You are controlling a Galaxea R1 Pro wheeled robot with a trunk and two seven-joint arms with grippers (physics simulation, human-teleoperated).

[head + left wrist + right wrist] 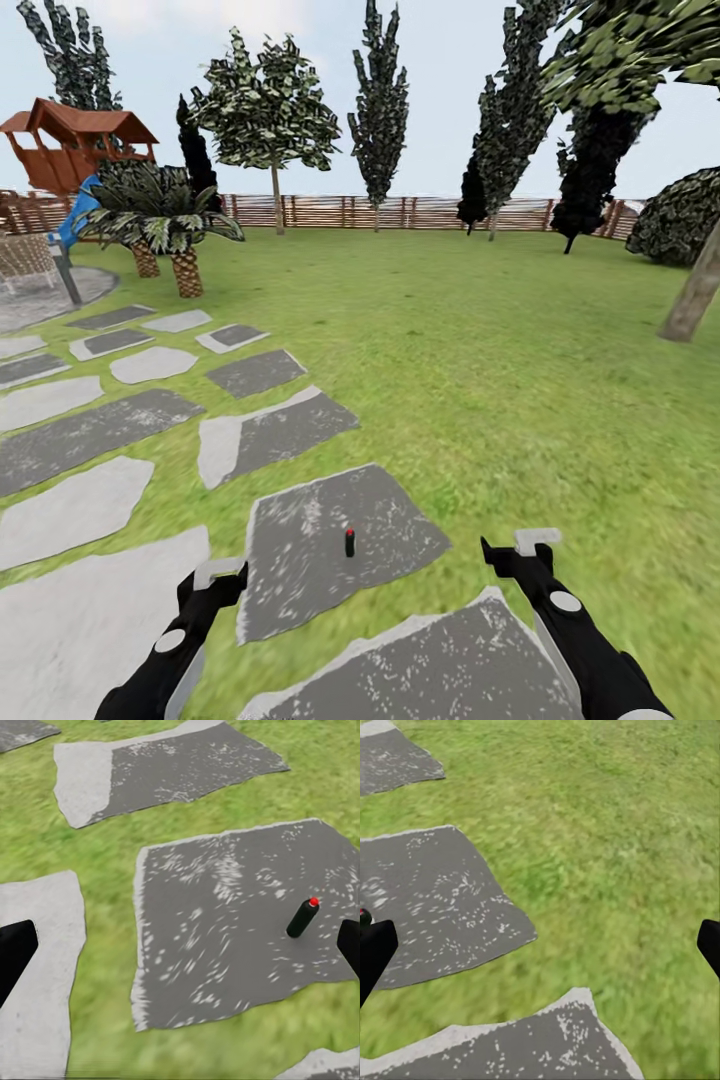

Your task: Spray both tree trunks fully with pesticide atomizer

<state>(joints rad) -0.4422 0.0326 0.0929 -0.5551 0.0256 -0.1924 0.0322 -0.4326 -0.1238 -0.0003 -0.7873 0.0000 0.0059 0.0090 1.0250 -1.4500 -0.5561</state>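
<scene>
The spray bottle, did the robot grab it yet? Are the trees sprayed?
Not yet. The atomizer stands upright on a dark stone slab, untouched. The left gripper and right gripper are both open and empty above the ground. No white specks show on the nearby tree trunk. Grabbing and spraying are left.

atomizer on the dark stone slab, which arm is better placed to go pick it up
Probably the left. The atomizer stands upright on the slab, nearer the left gripper than the right gripper, and sits in plain sight in the left wrist view. Both jaws are open.
</scene>
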